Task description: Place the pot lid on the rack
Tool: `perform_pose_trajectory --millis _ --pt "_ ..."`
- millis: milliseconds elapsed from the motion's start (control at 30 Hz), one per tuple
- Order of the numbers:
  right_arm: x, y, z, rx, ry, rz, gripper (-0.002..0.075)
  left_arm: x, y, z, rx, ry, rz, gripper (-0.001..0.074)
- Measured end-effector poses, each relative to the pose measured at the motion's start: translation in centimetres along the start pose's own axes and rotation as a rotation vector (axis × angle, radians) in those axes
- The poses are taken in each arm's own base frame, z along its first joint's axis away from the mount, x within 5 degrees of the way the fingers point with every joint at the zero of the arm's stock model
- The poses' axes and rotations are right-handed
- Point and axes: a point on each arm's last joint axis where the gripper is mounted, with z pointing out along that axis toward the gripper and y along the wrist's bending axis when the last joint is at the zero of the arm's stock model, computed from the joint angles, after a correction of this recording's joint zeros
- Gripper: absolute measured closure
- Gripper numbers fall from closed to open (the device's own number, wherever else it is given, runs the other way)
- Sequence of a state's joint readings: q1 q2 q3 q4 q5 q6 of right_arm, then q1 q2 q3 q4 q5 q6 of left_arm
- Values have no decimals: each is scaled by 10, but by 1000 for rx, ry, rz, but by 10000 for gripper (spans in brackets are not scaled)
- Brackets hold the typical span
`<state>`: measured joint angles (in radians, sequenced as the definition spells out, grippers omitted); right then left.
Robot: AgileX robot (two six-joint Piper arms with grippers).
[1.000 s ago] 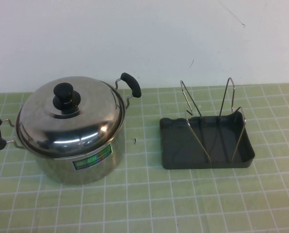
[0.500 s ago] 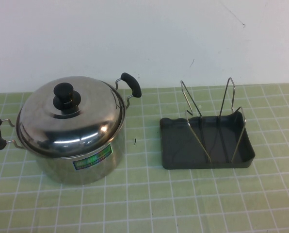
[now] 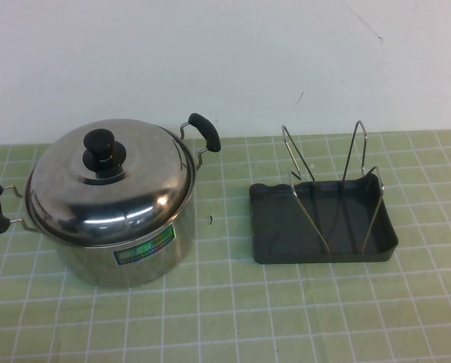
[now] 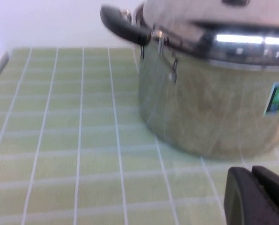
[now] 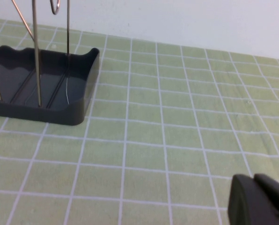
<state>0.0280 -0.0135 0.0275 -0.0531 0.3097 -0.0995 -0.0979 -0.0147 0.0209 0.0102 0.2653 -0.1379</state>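
The pot lid (image 3: 110,185) sits flat on the pot (image 3: 127,242), knob (image 3: 101,145) pointing up; being round, it has no long side. The rack (image 3: 321,227) stands to the pot's right. The lid is shiny and could slip or knock the thin wire loops (image 3: 328,189). The left gripper (image 4: 256,197) is low beside the pot and the right gripper (image 5: 259,201) is past the rack; both are shut and empty.

A shiny stainless-steel pot (image 3: 127,246) with two black handles and a green-blue label on its side stands on a light green tiled tablecloth (image 3: 233,318), with a plain white wall (image 3: 210,60) rising behind the pot.
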Motion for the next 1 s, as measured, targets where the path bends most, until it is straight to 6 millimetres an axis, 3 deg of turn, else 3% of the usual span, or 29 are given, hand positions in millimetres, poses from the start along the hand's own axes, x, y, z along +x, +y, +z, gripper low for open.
perform_pose_trajectory --millis 133,300,467,633,833,1000 --pt "-10 -1 0 12 -115 -1 727 -12 -2 -1 19 -137 0 737" --pt "-35 -3 -7 41 -401 -6 727 -40 -6 -9 63 -452 0 737" --pt "-62 -6 -25 75 -753 -8 727 -59 -8 -22 98 -713 2 737" --pt "-76 -9 -42 126 -1002 -8 727 -67 -9 -31 120 -837 -6 737" --pt "-76 -14 -42 158 -999 43 727 -68 -9 -31 133 -839 -32 737" --pt "-85 -13 -39 117 -766 4 727 -86 -10 -35 141 -701 -168 737"
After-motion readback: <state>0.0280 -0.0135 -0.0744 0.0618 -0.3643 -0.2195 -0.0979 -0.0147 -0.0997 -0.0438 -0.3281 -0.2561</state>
